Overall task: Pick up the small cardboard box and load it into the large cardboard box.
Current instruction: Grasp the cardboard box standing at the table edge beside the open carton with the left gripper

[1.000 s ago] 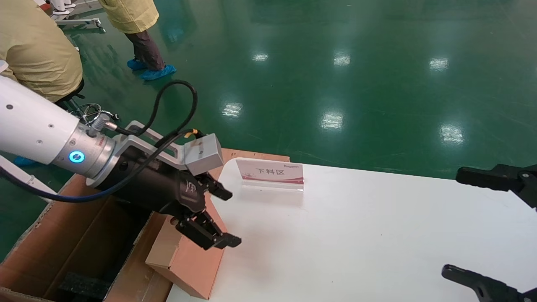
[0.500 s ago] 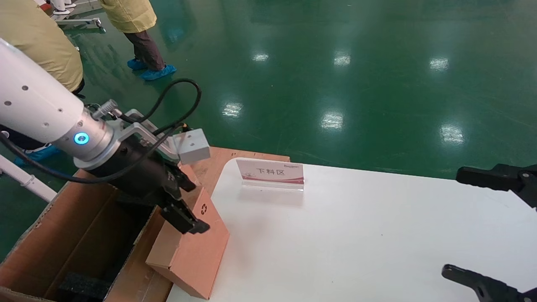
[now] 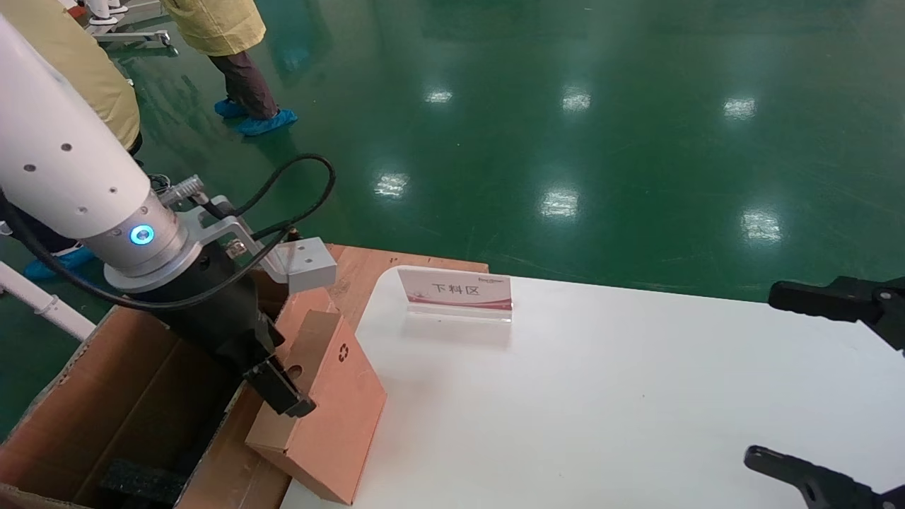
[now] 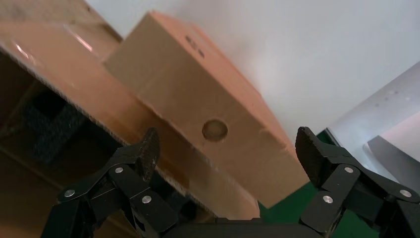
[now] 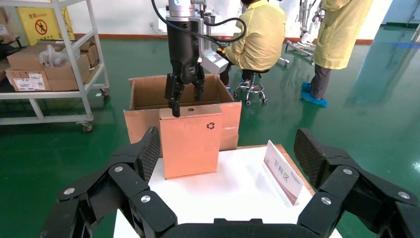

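The small cardboard box [image 3: 332,413] stands upright at the left edge of the white table [image 3: 601,396], its recycling mark facing the table and its round hole on top. It also shows in the left wrist view [image 4: 198,94] and the right wrist view [image 5: 190,144]. The large cardboard box [image 3: 106,396] stands open right beside it, rising above table level, with black foam [image 3: 134,481] inside. My left gripper [image 3: 286,375] is open and empty, pointing down over the small box's top, jaws either side of the hole [image 4: 215,130]. My right gripper [image 3: 767,375] is open and empty at the table's right edge.
A red-and-white sign stand [image 3: 456,291] sits at the table's far edge. Two people in yellow coats [image 3: 219,28] are on the green floor behind the carton, one seated on a stool [image 5: 257,34]. A metal shelf with boxes [image 5: 49,64] stands farther off.
My left gripper has swung left and back from over the table and tilted down over the small box's top, baring the recycling mark and hole. The box and right arm have not moved.
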